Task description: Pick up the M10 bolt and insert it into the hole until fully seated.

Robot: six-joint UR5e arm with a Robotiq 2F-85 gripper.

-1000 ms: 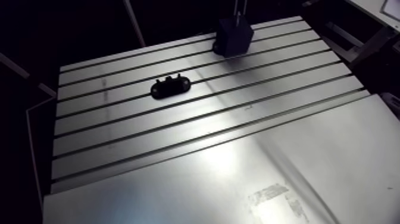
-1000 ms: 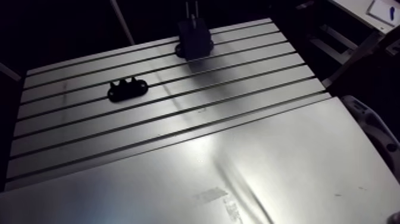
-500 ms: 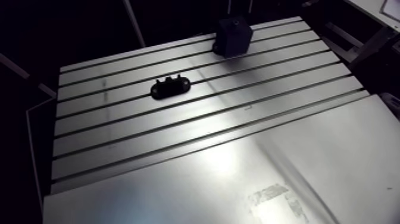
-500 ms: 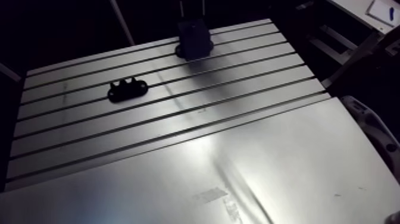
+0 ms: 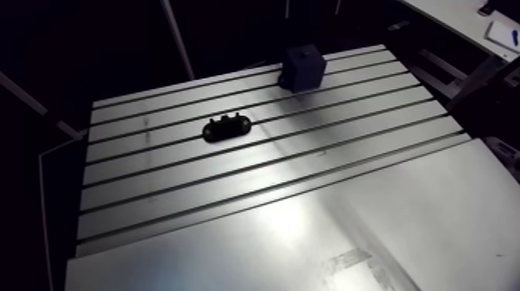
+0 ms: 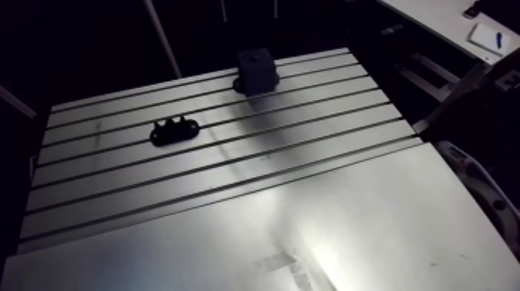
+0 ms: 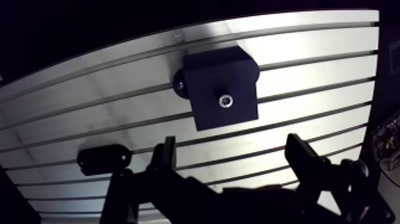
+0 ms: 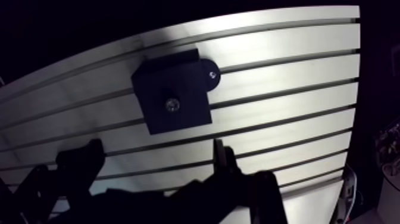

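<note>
Gripper [image 7: 232,146]: spread wide, nothing between the fingers [image 7: 166,159]; hanging over the table, touching no part
Dark blue block [image 5: 302,66]: squarish, standing at about 1 o'clock from the table's middle in the arm view, near the far edge
M10 bolt [image 7: 225,100]: sunk in the middle of the block's top face, only its bright round end showing; how deep cannot be told
Bolt axis: upright, running straight down into the block; visible end turned up toward the wrist camera, the rest hidden inside
Bolt by the gripper: at 12 o'clock ahead of the gap between the fingers, well apart from both tips
Round tab [image 8: 209,72]: small foot at the block's base on one side, flat on the table, with a screw in it
Oblong black fixture [image 5: 227,128]: low, small nubs on top, between 7 and 8 o'clock from the block in the arm view and well apart from it; in the wrist view just outside one finger
Fixture axis: long way roughly along the table's slots
Slotted aluminium table [image 5: 255,182]: slots running from 9 to 3 o'clock in the arm view
Smooth plate [image 5: 433,201]: at 6 o'clock, nearest the camera, with a scuffed patch [image 5: 352,259]
</note>
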